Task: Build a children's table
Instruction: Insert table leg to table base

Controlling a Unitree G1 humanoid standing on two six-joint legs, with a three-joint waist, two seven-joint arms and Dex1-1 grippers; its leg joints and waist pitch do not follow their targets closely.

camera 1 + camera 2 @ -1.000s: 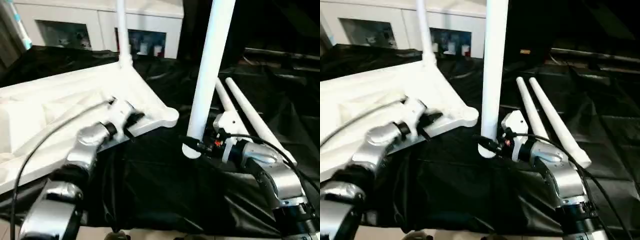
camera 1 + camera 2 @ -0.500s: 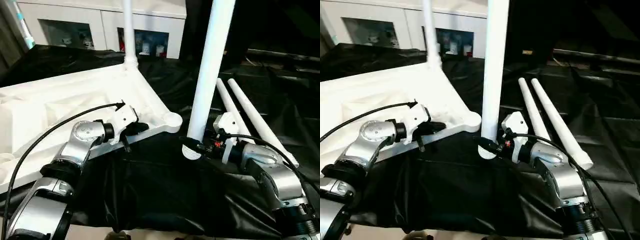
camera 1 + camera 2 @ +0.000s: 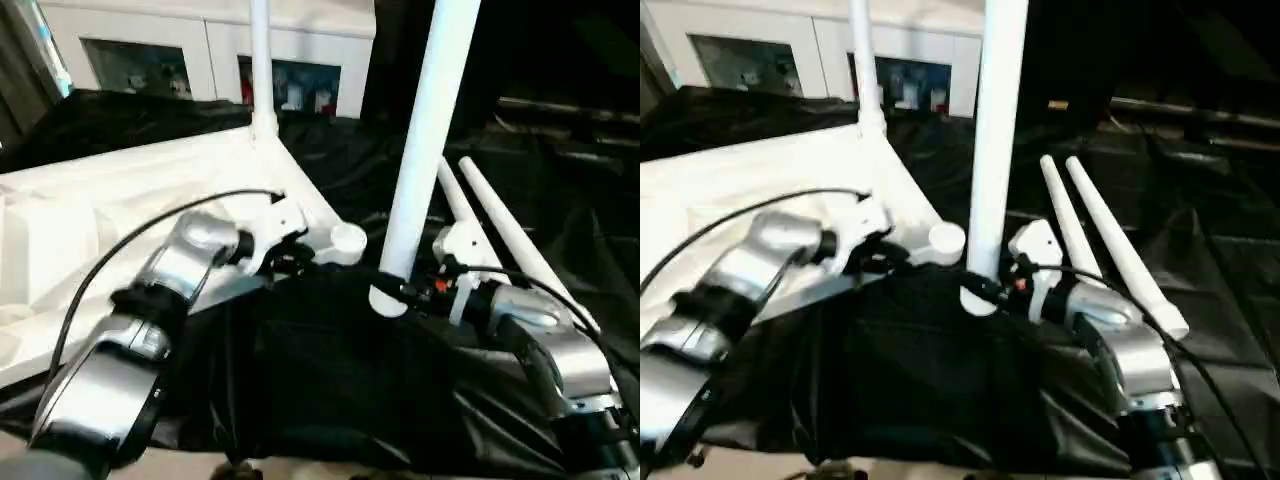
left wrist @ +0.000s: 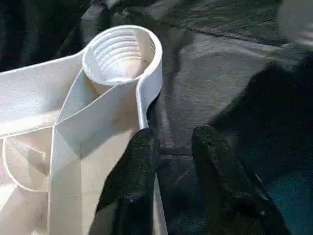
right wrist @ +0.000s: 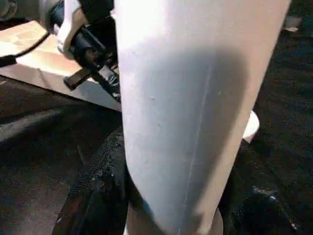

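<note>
The white table top (image 3: 90, 210) lies underside up on the black-draped work table, with one leg (image 3: 262, 70) standing in its far corner socket. Its near corner socket (image 3: 347, 238) is empty, and its threads show in the left wrist view (image 4: 122, 51). My left gripper (image 3: 287, 254) is open just left of that socket. One black finger (image 4: 139, 161) rests over the top's edge rib and the other finger (image 4: 215, 156) hangs outside it over the cloth. My right gripper (image 3: 393, 291) is shut on the bottom of an upright white leg (image 3: 425, 140), a short way right of the socket.
Two more white legs (image 3: 500, 225) lie side by side on the black cloth behind my right arm. A white cabinet (image 3: 180, 50) stands beyond the table's far edge. The black cloth (image 3: 320, 380) hangs over the near edge.
My left gripper has slid right along the table top's near edge, closer to the empty corner socket. The right gripper still holds the upright leg in about the same place.
</note>
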